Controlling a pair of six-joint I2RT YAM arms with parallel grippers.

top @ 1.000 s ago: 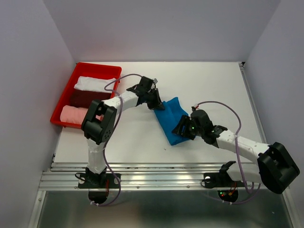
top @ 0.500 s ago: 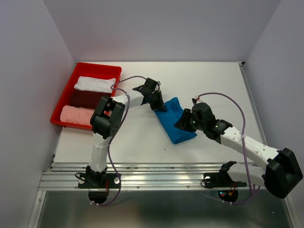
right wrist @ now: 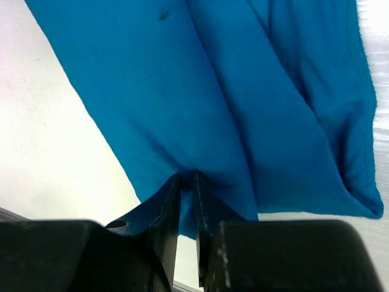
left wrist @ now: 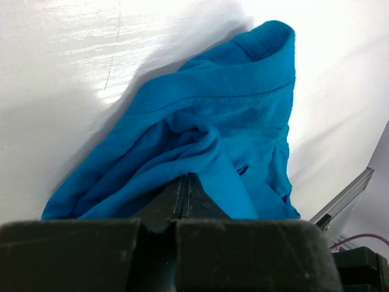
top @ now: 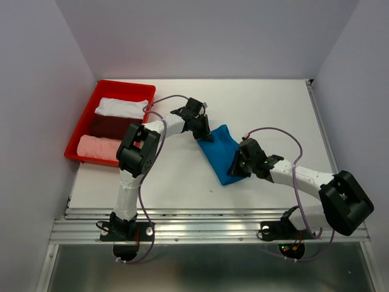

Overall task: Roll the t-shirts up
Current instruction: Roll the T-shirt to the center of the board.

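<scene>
A bright blue t-shirt [top: 222,151] lies bunched into a folded strip at the table's middle. My left gripper [top: 205,135] is at its far left corner, and in the left wrist view the gripper [left wrist: 184,177] is shut, its tips buried in the blue cloth [left wrist: 213,115]. My right gripper [top: 236,168] is at the shirt's near end. In the right wrist view that gripper [right wrist: 188,177] pinches a fold of the blue cloth [right wrist: 206,85] in a narrow gap. White [top: 123,107], dark maroon [top: 108,125] and pale pink [top: 94,146] t-shirts lie rolled in the tray.
The red plastic tray [top: 124,83] stands at the table's far left, against the left wall. A metal rail [top: 200,219] runs along the near edge in front of both arm bases. Pale walls close in the left, back and right sides.
My right gripper has narrowed from wide open onto the near end of the blue shirt and settled a little nearer. The left gripper has stayed shut at the far corner.
</scene>
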